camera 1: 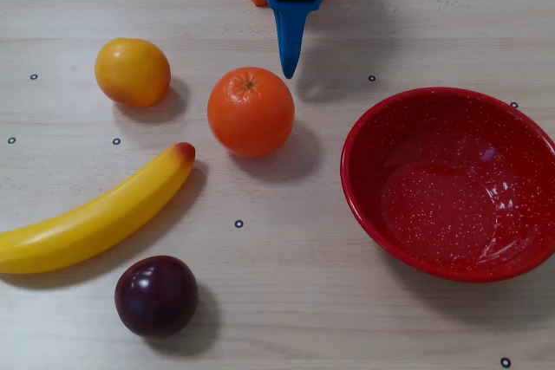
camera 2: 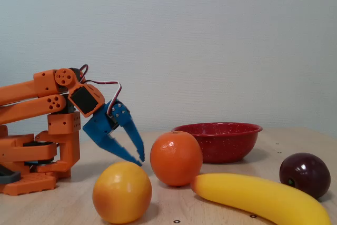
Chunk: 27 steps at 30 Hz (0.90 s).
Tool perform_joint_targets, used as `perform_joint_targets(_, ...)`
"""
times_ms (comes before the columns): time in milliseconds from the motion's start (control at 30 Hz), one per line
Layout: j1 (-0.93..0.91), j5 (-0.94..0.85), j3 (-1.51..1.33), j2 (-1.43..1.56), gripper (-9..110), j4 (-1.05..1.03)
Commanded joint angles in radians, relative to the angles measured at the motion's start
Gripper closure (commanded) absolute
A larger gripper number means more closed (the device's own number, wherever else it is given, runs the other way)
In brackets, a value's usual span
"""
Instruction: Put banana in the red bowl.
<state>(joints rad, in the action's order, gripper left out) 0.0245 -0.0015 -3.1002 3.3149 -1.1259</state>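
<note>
A plain, pale grey-blue wall (camera 2: pixel 210 40) stands behind everything, bare and evenly lit, a little darker toward its upper corners. Below it runs a light wooden table (camera 1: pixel 286 301) with fine grain lines running across it in the overhead view. Small dark ring marks (camera 1: pixel 238 223) dot the tabletop here and there. The light is soft and comes from above, leaving gentle, blurred shadows on the wood. The tabletop meets the wall in a straight horizontal line in the fixed view.
</note>
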Motion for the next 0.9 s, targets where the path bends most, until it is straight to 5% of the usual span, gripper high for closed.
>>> perform_joint_targets(0,0.009,-0.028,0.018,-0.006,102,-0.014)
perform_joint_targets(867,0.046,-0.106,0.403,-0.206,102,-0.186)
